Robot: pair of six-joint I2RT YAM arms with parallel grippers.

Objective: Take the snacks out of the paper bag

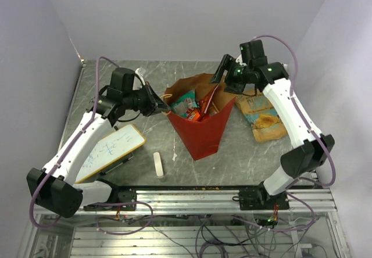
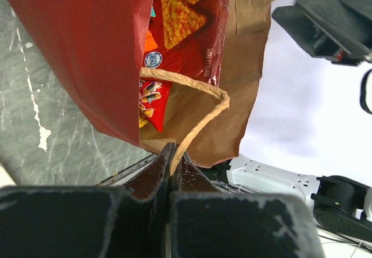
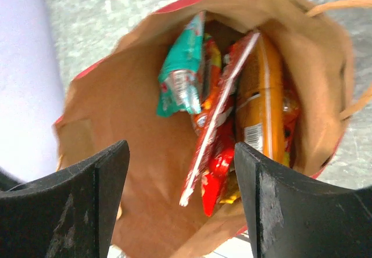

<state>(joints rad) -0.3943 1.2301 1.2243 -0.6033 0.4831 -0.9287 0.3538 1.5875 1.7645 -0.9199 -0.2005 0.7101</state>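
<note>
The red paper bag [image 1: 200, 133] stands tilted in the middle of the table, its brown mouth open to the far side. Several snacks sit inside: a teal packet [image 3: 180, 75], a red packet [image 3: 224, 124] and an orange packet [image 3: 261, 101]. My left gripper [image 1: 161, 108] is at the bag's left rim, shut on the tan twisted handle [image 2: 203, 121], which runs between its fingertips. A red tortilla-chip packet [image 2: 186, 31] shows through the mouth there. My right gripper [image 3: 180, 150] hovers over the mouth, open wide, with nothing between its fingers.
One tan and orange packet [image 1: 264, 118] lies flat on the table right of the bag, under the right arm. A whiteboard [image 1: 110, 150] and a small white eraser [image 1: 158, 165] lie near left. Walls close in left, right and behind.
</note>
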